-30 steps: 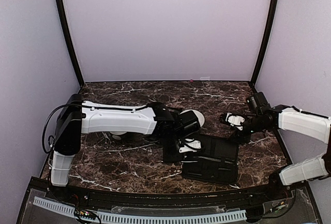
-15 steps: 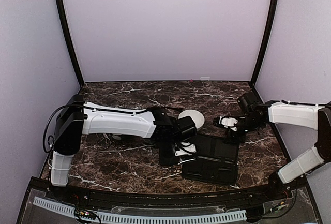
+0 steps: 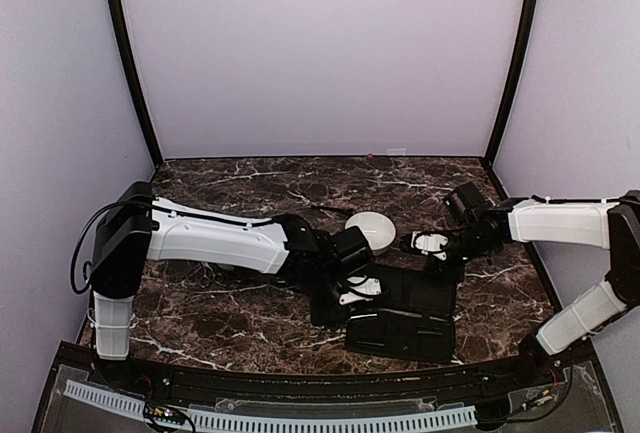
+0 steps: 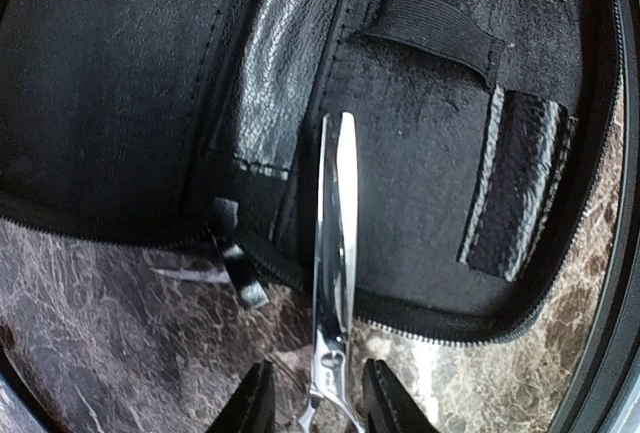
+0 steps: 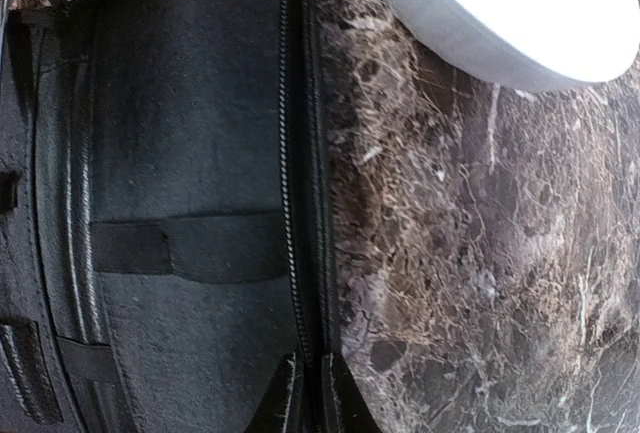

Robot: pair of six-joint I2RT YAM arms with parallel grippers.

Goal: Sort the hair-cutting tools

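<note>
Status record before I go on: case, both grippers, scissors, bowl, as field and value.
case: open, lying flat on table
left gripper: closing on the scissors' handle end
scissors: blades together, tips over the case lining
right gripper: pinching the case's zipper edge
bowl: white, beside the case, not touching it

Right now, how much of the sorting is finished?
Done: the black case lies open. Under way: the left gripper is closing on the silvery scissors, blades over the case, while the right gripper pinches its zipper edge. To do: the scissors aren't placed anywhere yet, and no tool shows in the white bowl. I can see another tool, long and dark, left of the bowl.
</note>
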